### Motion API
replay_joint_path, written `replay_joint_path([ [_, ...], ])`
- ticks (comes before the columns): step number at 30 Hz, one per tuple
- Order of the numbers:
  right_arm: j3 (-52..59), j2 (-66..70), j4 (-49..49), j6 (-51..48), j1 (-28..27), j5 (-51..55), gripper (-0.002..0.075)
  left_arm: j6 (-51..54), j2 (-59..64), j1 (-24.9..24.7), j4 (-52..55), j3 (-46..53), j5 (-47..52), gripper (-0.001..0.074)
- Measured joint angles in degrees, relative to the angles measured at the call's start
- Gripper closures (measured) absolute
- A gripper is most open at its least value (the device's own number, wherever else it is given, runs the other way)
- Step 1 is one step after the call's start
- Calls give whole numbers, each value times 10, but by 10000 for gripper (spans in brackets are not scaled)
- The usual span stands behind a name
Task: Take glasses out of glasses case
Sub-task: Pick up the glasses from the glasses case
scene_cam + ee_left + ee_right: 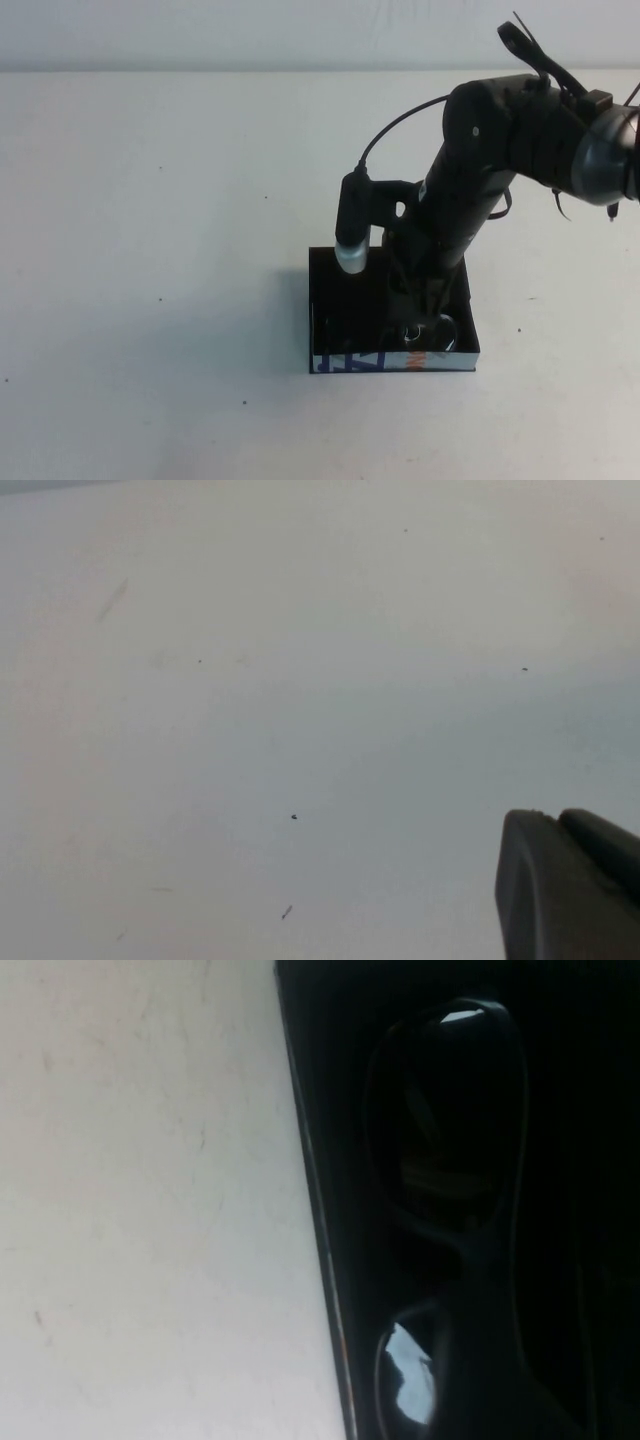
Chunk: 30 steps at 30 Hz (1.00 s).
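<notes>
The glasses case (345, 362) is a shallow black box with a white front edge printed in blue and orange, lying at the table's middle front. The dark glasses (432, 333) lie inside it at the front right. In the right wrist view the glasses (445, 1150) lie close below, beside the case wall (318, 1210). My right gripper (422, 315) reaches down into the case, right at the glasses. My left gripper (558, 818) is shut and empty over bare table; it is out of the high view.
The white table (150, 250) spreads bare to the left and front of the case. The right arm and its wrist camera (352, 230) hang over the back half of the case. The table's far edge meets a pale wall.
</notes>
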Motion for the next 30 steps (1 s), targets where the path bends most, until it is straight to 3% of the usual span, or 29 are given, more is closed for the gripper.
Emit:
replay_joint_path([
  [2,-2,1,2,0,3,2,423,0,0,0,0,0,0,739],
  [6,-3,1,9,0,5,5,389,0,0,0,0,0,0,739],
  [30,-4,40,11,0,10,-25,385,0,0,0,0,0,0,739],
])
